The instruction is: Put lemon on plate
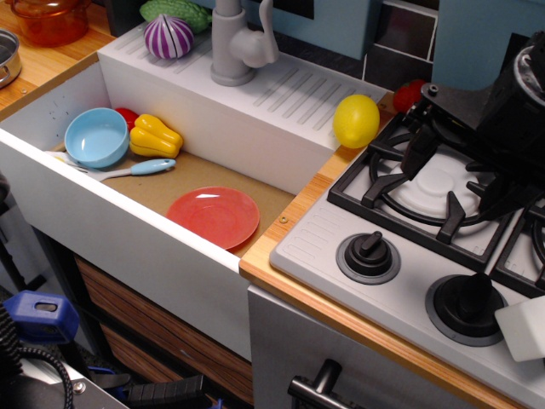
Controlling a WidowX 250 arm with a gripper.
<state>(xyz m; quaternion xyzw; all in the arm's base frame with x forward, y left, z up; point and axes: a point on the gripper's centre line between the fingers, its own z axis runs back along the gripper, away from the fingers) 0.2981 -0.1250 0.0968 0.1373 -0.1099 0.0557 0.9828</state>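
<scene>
The lemon (pixel 356 120), smooth and bright yellow, rests on the wooden counter strip between the sink's back right corner and the stove. The red-pink plate (pixel 215 215) lies flat and bare on the sink floor, near its front right. My black gripper (pixel 460 177) hangs over the left stove burner, to the right of the lemon and apart from it. Its two fingers (pixel 418 153) stand apart with nothing between them. They blend partly into the black grate.
In the sink lie a light blue bowl (pixel 96 136), a yellow bell pepper (pixel 154 135), a blue-handled spoon (pixel 136 169) and a red item behind the bowl. A grey tap (pixel 234 47) and a purple onion (pixel 168 37) stand on the sink's back ledge. Stove knobs (pixel 368 256) are at the front.
</scene>
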